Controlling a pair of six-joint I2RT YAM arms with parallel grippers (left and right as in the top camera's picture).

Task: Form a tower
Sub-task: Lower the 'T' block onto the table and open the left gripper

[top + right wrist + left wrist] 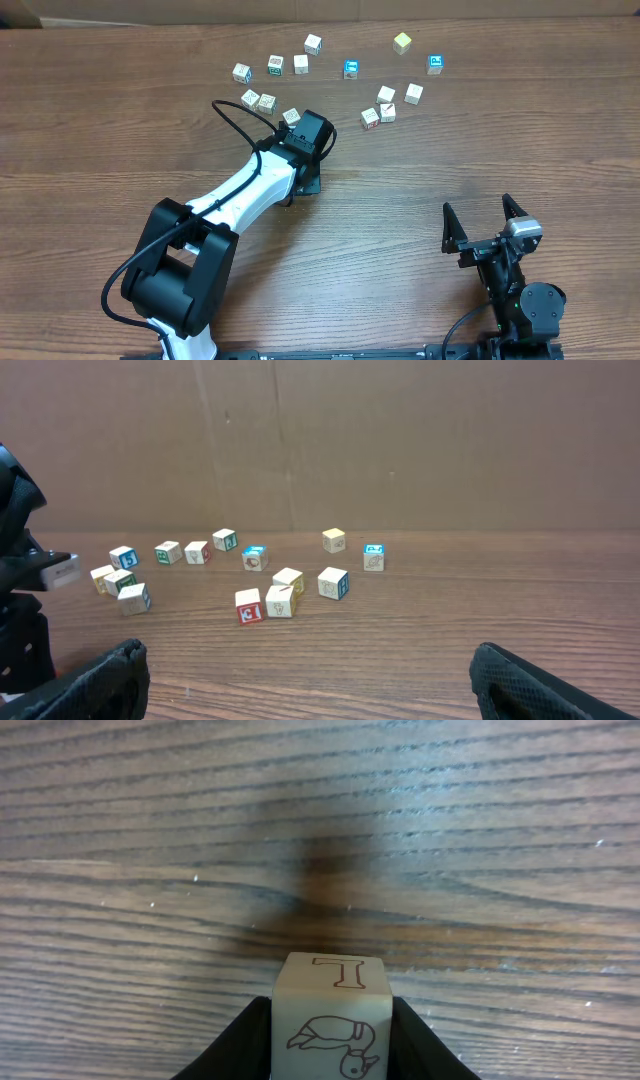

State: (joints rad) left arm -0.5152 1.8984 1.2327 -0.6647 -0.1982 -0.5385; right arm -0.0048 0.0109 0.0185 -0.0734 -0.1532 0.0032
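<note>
A pale wooden cube (330,1015) with a printed L on top and a line drawing on its near face sits between the black fingers of my left gripper (332,1025), which is shut on it just above the bare table. From overhead the left wrist (305,140) hides that cube. Several pale printed cubes lie loose at the back, among them a group of three (267,101) beside the left wrist and a cluster (386,111) to its right. The tower is out of view. My right gripper (478,215) stands open near the front right, nothing between its fingers (110,680).
Two blue-faced cubes (351,69) (435,64) and a yellow cube (402,42) lie among the scattered ones at the back. The white left arm (235,195) reaches diagonally across the table's left half. Brown cardboard closes off the far side (400,440).
</note>
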